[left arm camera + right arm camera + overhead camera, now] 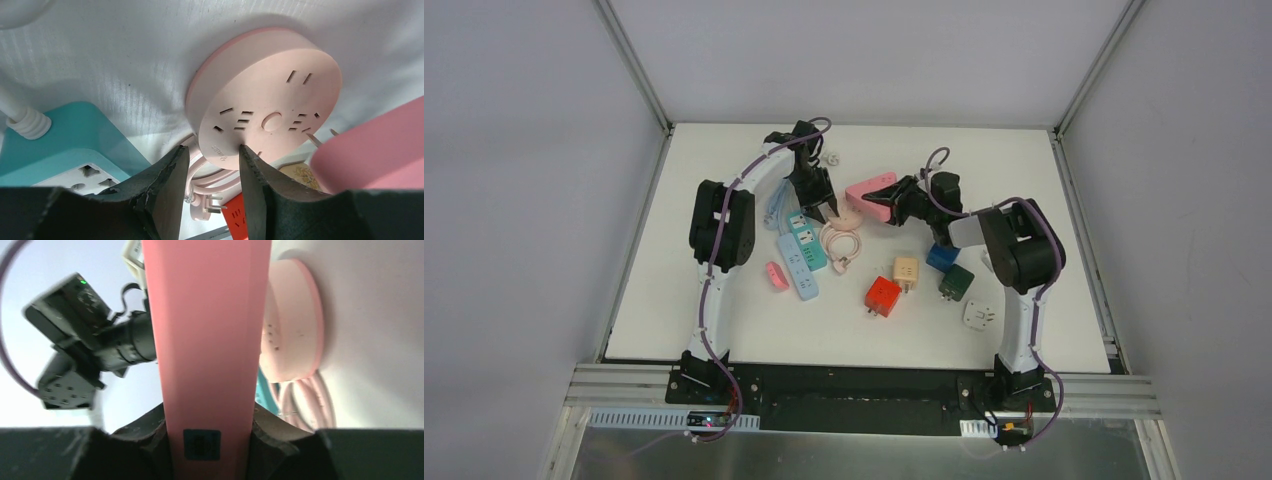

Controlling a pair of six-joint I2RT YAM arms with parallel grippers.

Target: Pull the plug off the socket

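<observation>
A round pale-pink socket lies on the white table, with its coiled cable below it. My left gripper is down at its near rim. In the left wrist view its fingers stand part open at that rim of the socket. My right gripper is shut on a long pink plug block and holds it tilted just right of the socket. The plug's bare prongs show clear of the socket face. In the right wrist view the plug fills the middle, with the socket beside it.
A teal power strip and a blue one lie left of the socket, with a small pink adapter. Red, beige, blue, green and white adapter cubes lie in front of the right arm.
</observation>
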